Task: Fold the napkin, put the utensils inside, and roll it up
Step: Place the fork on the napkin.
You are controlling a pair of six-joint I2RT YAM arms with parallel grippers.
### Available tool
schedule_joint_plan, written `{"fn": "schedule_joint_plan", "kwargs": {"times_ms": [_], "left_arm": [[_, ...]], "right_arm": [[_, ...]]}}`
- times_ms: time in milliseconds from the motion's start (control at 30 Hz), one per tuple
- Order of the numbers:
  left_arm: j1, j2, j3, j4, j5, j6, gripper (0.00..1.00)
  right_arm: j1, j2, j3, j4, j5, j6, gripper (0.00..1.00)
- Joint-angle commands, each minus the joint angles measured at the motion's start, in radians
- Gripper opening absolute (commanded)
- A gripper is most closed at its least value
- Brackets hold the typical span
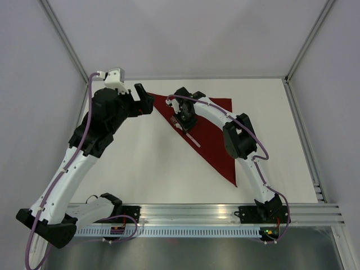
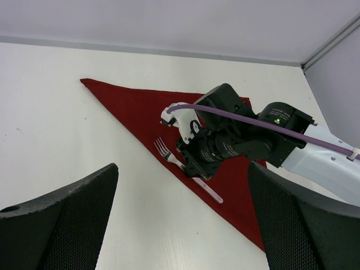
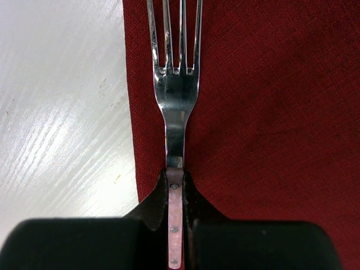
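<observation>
Starting at the near edge of the white table (image 1: pixel 140 174) and finding a metal rail (image 1: pixel 197 214) running from side to side. Going a bit farther and meeting the napkin (image 1: pixel 216 143), dark red, lying flat on the table, folded into a triangle, with one pointy tip aiming at the rail and the long folded edge running away to the far left. Seeing the right gripper (image 1: pixel 185 125) reaching down over that long edge, jaws squeezed tight on the thin pink handle of the fork (image 3: pixel 175 95). Looking through the right wrist camera and seeing the shiny tines pointing away over the red cloth, just inside its edge, with bare white table right beside. Failing to tell resting on the cloth from hanging just above it. Moving farther left and finding the left gripper (image 1: pixel 145 101) hanging in the air near the napkin's far left corner, jaws spread wide, holding nothing, its two black fingers (image 2: pixel 67 225) well apart. Ending at the pale back wall (image 1: pixel 185 39) behind the table.
</observation>
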Motion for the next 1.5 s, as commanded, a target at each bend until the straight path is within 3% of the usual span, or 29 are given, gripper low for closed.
{"fn": "schedule_joint_plan", "kwargs": {"times_ms": [0,167,500,800,1033,1133,1233,1467], "left_arm": [[0.009,-0.004,-0.006,0.024,0.003,0.017,1.00],[0.011,-0.002,-0.006,0.024,0.007,0.017,1.00],[0.012,-0.007,-0.014,0.033,0.010,0.018,1.00],[0.017,-0.011,-0.017,0.064,0.026,0.021,1.00],[0.020,-0.041,-0.091,0.222,0.137,0.041,1.00],[0.017,-0.044,-0.158,0.292,0.156,0.063,1.00],[0.009,-0.053,-0.279,0.418,0.156,0.060,1.00],[-0.259,0.005,-0.462,0.647,-0.002,0.150,1.00]], "right_arm": [[0.005,0.007,0.005,0.013,0.041,0.022,0.07],[0.005,-0.002,0.005,0.013,0.044,0.028,0.14],[0.005,-0.029,-0.001,0.015,0.046,0.031,0.44],[0.005,-0.126,0.008,0.027,0.029,0.040,0.50],[-0.024,-0.343,-0.099,0.108,0.018,0.052,0.56],[-0.072,-0.448,-0.174,0.140,0.014,0.052,0.56],[-0.211,-0.554,-0.267,0.176,-0.026,0.052,0.56],[-0.498,-0.735,-0.475,0.243,-0.166,0.045,0.57]]}}
